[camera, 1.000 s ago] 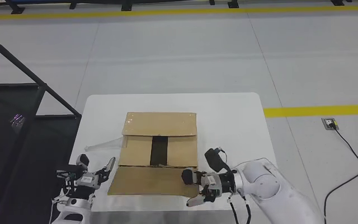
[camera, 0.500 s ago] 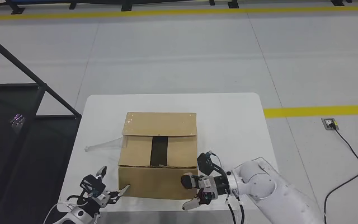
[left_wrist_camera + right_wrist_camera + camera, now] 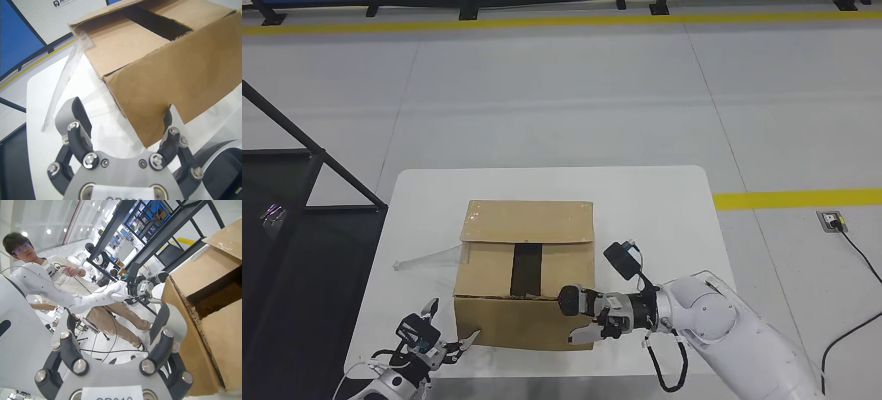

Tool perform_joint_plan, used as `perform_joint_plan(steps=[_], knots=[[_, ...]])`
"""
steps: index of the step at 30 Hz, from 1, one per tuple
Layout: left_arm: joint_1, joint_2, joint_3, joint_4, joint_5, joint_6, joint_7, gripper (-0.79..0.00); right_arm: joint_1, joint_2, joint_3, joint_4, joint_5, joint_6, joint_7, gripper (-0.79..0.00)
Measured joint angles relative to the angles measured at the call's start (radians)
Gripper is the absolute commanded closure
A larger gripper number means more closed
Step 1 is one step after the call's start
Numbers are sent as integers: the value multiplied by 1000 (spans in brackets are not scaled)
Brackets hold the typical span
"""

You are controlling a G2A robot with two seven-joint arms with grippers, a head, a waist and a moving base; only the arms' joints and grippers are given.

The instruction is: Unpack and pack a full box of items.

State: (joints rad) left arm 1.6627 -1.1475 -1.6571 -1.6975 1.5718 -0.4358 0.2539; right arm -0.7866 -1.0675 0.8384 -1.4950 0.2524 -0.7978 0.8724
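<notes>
Cardboard box (image 3: 527,255) stands near the middle of the white table (image 3: 672,200). Its two inner top flaps (image 3: 121,43) lie flat, with a dark gap (image 3: 527,268) between them. The far flap (image 3: 529,220) lies over the rear of the top. The near flap (image 3: 170,81) is turned outward and hangs down over the front face. A strip of clear tape (image 3: 64,83) is stuck to the box's upper left corner and trails down to the table surface on that side. The left gripper (image 3: 447,328) is at the near left corner of the box, low over the table. Its fingers are spread apart and grasp nothing. The lower corner of the hanging flap sits between them, and one fingertip (image 3: 167,117) rests against the flap's outer face, while the other (image 3: 81,113) stands apart over bare table. The right gripper (image 3: 575,318) is at the near right part of the box, at the level of the front edge. Its fingers are likewise spread and hold nothing. One finger (image 3: 160,321) is just beside the corner of the box; contact cannot be confirmed.
</notes>
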Motion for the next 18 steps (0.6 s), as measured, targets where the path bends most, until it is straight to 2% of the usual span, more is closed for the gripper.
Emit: perform_joint_plan(steps=[4, 9, 14, 18], knots=[[0, 0, 0, 0, 0, 0, 0, -785, 5, -15, -23, 25, 50, 57, -46, -785], [0, 0, 10, -8, -2, 0, -11, -785, 90, -71, -97, 173, 157, 142, -136, -785], [3, -1, 34, -18, 36, 32, -14, -785, 175, -125, -158, 350, 287, 259, -113, -785], [6, -1, 47, -21, 51, 54, -10, -785, 212, -157, -172, 448, 366, 288, -84, -785]])
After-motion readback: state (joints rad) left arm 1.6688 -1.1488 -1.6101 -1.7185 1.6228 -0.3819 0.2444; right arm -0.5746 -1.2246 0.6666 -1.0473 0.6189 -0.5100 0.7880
